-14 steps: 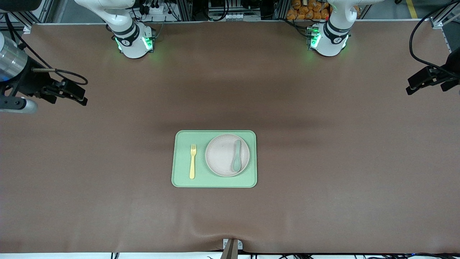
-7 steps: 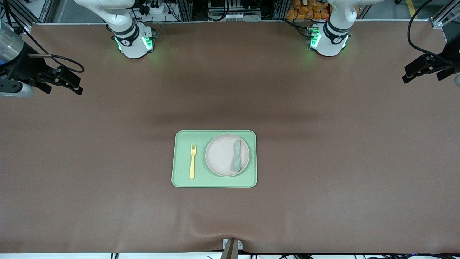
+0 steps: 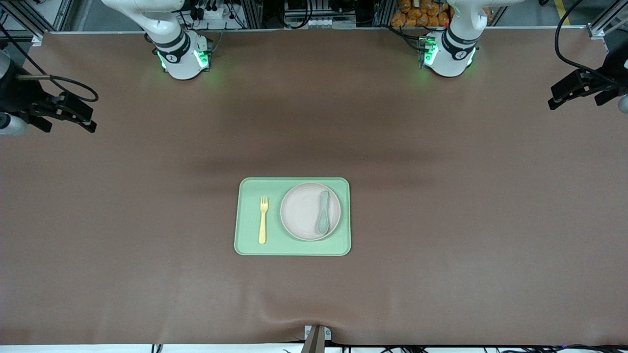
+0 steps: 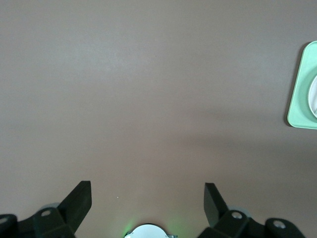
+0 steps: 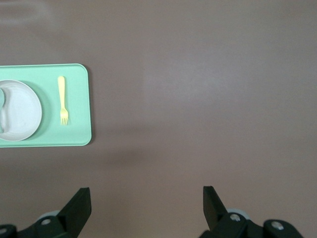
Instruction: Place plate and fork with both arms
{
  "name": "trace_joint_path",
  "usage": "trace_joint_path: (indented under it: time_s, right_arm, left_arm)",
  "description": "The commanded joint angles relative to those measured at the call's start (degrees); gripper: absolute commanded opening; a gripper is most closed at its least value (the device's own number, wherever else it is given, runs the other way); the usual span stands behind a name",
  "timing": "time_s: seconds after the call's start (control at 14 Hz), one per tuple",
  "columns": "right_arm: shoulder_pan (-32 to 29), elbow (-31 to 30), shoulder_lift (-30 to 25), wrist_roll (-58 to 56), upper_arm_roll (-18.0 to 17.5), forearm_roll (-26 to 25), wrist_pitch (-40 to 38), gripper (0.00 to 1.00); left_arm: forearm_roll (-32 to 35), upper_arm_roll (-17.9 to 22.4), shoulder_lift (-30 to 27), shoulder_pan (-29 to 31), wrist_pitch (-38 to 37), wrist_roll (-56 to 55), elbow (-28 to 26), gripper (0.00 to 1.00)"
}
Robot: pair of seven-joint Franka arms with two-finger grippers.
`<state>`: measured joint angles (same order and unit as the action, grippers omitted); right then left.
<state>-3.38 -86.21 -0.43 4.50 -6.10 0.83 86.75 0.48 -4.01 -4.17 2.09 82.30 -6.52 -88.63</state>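
Nearest the front camera, the tray (image 3: 292, 216) lies mid-counter. On it the fork (image 3: 263, 219) rests flat, toward my right arm's end, just beside the plate (image 3: 310, 211). A spoon (image 3: 323, 212) lies in the plate. None of these has shifted over the last second.

What has changed: both my arms have drawn toward their bases, the right one also outward. My right gripper (image 3: 73, 113) now hangs over bare counter (image 3: 441, 274) at its own end, jaws fully apart, holding nothing. My left gripper (image 3: 571, 90) does likewise at its end, jaws wide, empty.

Judgement: plate and fork appear placed; the arms are retiring. Nothing obstructs either arm.
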Motion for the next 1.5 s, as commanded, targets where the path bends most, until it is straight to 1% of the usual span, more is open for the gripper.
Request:
trace_joint_path:
  time_s: [0.0, 0.21, 1.43]
  right_arm:
    - [0.30, 1.93, 0.70, -1.42, 1.09, -0.83, -2.11, 1.00]
    - [0.65, 1.93, 0.69, -1.42, 1.00, -1.97, -2.11, 1.00]
    - [0.56, 1.84, 0.69, -1.51, 0.91, -1.27, -2.20, 1.00]
  left_arm:
    - [-0.74, 0.06, -1.55, -0.16, 0.32, 0.54, -1.37, 1.00]
    - [-0.74, -0.03, -1.54, -0.16, 0.32, 0.54, -1.37, 1.00]
    - [-1.45, 0.06, -2.16, 0.10, 0.06, 0.54, -1.54, 1.00]
